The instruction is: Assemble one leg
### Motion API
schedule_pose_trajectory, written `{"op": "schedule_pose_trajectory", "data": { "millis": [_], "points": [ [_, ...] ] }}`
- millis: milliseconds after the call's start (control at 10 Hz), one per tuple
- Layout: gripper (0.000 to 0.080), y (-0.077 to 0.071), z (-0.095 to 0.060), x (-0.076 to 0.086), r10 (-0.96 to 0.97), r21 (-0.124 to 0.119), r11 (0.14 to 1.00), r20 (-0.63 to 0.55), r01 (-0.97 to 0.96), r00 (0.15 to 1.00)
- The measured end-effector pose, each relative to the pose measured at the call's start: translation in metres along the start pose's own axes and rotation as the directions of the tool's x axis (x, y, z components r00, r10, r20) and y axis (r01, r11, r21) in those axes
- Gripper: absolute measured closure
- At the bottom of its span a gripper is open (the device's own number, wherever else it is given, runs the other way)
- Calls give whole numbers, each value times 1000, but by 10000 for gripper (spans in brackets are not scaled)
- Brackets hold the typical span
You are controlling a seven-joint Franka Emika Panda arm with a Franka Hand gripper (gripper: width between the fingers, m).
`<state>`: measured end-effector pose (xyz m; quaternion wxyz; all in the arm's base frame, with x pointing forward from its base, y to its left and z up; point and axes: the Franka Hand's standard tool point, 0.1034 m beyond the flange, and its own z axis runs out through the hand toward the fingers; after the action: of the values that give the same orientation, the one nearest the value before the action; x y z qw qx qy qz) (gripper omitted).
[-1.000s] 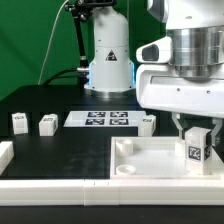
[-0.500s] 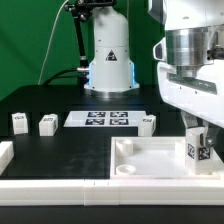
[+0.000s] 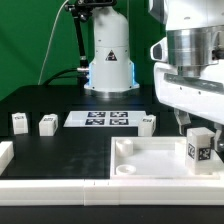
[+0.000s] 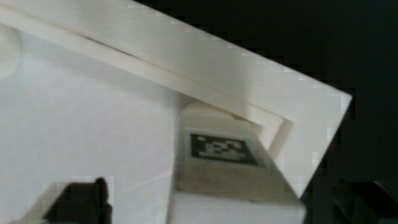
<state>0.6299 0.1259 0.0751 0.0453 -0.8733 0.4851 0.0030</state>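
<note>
One leg point(image 3: 198, 147) stands upright at the right edge of the exterior frame, seated in the near corner of the flat white tabletop point(image 3: 150, 160). End effector point(image 3: 196, 124) hangs straight down over it; the fingers don't pinch it. Three more white posts point(image 3: 19, 121) sit on the black desk point(image 3: 70, 145).

Wrist view: smooth plastic leg point(image 4: 228, 160), tagged, between dark blurry fingertips point(image 4: 79, 200), gap visible.

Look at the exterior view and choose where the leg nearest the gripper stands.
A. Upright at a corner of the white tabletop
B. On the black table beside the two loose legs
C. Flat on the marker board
A: the leg stands upright at the corner of the white tabletop on the exterior view's right, under the gripper.
</note>
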Motion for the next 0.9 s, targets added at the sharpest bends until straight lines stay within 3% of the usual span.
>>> {"op": "schedule_pose_trajectory", "data": {
  "millis": [300, 500, 700, 800, 900],
  "points": [
    [152, -3, -2, 1, -323, -4, 946, 3, 323, 946],
    [150, -5, -4, 3, -522, -14, 853, -7, 522, 853],
    [150, -5, -5, 5, -715, -39, 698, -13, 715, 699],
    [150, -5, -5, 5, -749, -41, 662, -13, 748, 662],
    [150, -4, -5, 8, -830, -43, 558, -11, 829, 558]
  ]
}}
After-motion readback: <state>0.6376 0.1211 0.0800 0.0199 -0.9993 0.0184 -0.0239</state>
